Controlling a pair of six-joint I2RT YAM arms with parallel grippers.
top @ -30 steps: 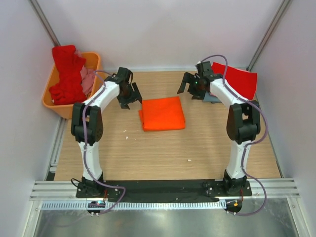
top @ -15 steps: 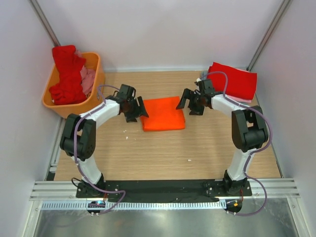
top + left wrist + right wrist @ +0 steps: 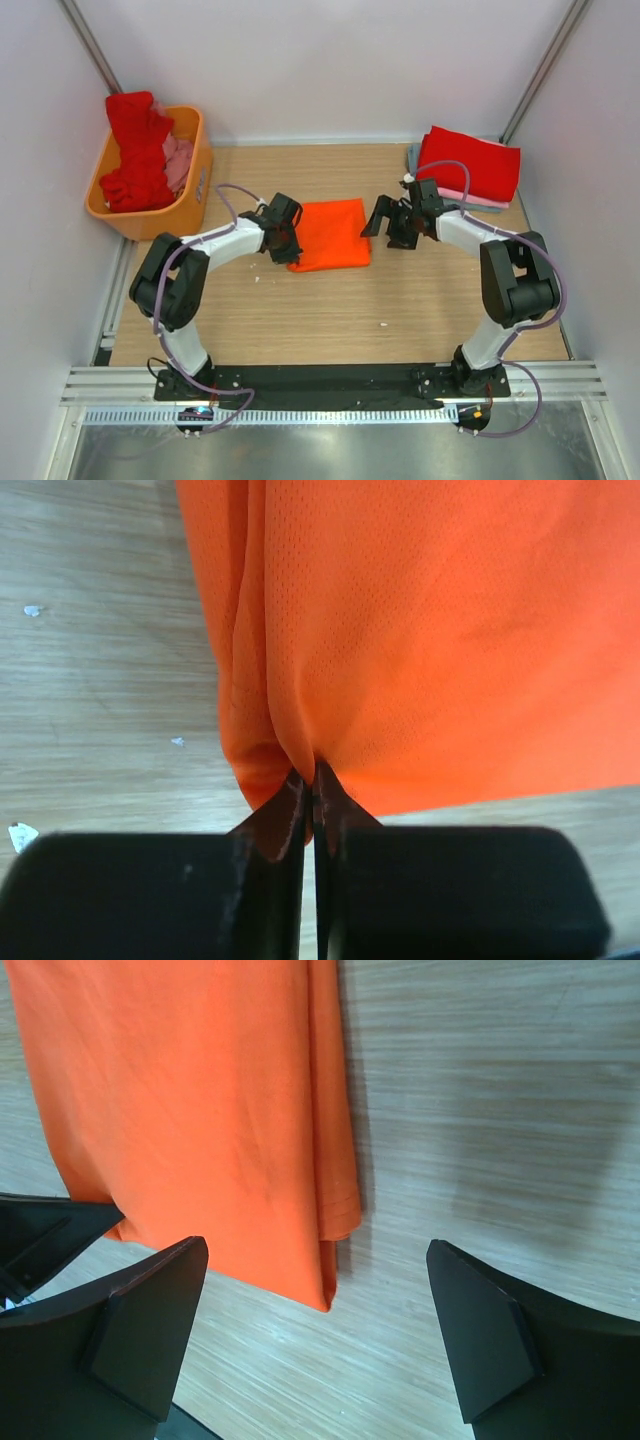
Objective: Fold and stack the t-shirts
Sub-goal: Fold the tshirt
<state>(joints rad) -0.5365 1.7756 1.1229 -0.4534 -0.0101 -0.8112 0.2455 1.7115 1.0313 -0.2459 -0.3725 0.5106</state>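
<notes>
A folded bright orange t-shirt (image 3: pixel 332 235) lies flat mid-table. My left gripper (image 3: pixel 289 243) is at its left edge, shut on a pinched fold of the orange cloth (image 3: pixel 430 630); the jaws meet at the fold (image 3: pixel 312 776). My right gripper (image 3: pixel 386 224) stands open just right of the shirt, low over the wood. In the right wrist view the shirt's corner (image 3: pixel 190 1100) lies between and ahead of the spread fingers (image 3: pixel 316 1250), untouched. A folded red t-shirt (image 3: pixel 470 165) tops a stack at the back right, with pink and grey-blue edges beneath.
An orange plastic basket (image 3: pixel 196 172) at the back left holds a heaped red shirt (image 3: pixel 135 150) and a pink one (image 3: pixel 178 160). White walls close in on both sides. Small white flecks (image 3: pixel 30 610) lie on the wood left of the shirt.
The left gripper came down to the orange shirt's left edge and shut on the cloth. The right gripper lowered toward the shirt's right edge and stayed open.
</notes>
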